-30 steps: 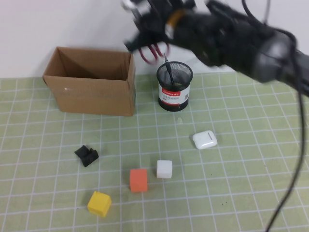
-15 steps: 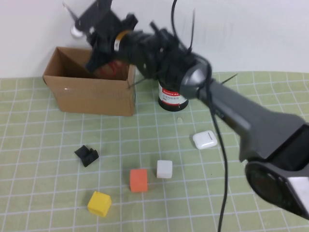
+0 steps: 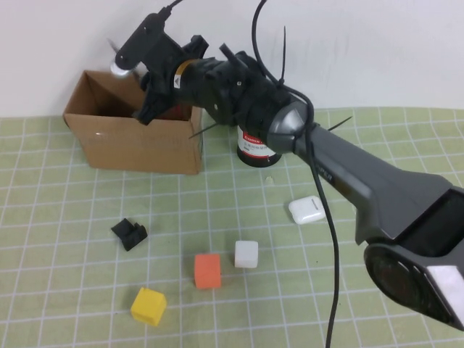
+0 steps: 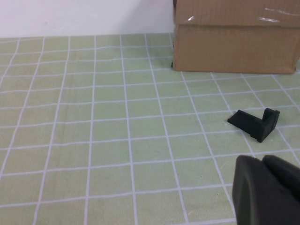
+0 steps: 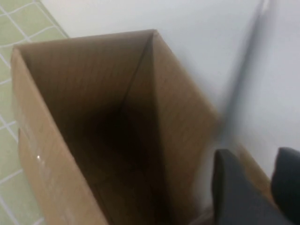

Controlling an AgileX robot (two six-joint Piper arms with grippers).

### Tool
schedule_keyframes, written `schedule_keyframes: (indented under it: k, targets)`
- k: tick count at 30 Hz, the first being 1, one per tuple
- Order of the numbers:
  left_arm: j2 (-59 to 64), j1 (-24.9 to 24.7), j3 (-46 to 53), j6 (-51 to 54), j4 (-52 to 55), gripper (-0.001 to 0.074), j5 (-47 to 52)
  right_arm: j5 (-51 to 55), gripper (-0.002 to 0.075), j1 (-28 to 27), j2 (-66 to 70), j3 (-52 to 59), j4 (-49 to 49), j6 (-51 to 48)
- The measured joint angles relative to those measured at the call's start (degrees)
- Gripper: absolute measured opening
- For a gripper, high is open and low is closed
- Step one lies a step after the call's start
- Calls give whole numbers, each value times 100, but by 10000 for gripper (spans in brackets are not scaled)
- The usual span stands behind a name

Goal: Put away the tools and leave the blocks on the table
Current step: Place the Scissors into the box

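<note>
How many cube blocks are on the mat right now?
3, all near the front: the yellow block leftmost, the orange block in the middle, the white block to its right. None appears hidden.

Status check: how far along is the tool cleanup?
Done, apparently: no scissors or pen on the table; yellow block, orange block and white block sit on it. In hand: nothing; right gripper open above the cardboard box. Left gripper shut, low over the table. Left: confirm both tools, since the box's floor is dark and the arm hides most of the mesh cup.
</note>
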Motion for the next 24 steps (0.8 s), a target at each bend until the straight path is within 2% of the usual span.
schedule_keyframes:
  k: [2,6,7,11,24]
  targets:
    - [0,0,0,0,0,-3,0,98,270,0,-59,0,0,0]
    - [0,0,0,0,0,-3,0,661,251,0,-337,0,13,187]
    - [0,0,0,0,0,-3,0,1024,216,13,-467,0,13,349]
    - [0,0,0,0,0,-3,0,2238,-10,39,-1044,0,81,498]
    - [0,0,0,0,0,-3,0,5186,-6,50,-2355,10,-10,1360]
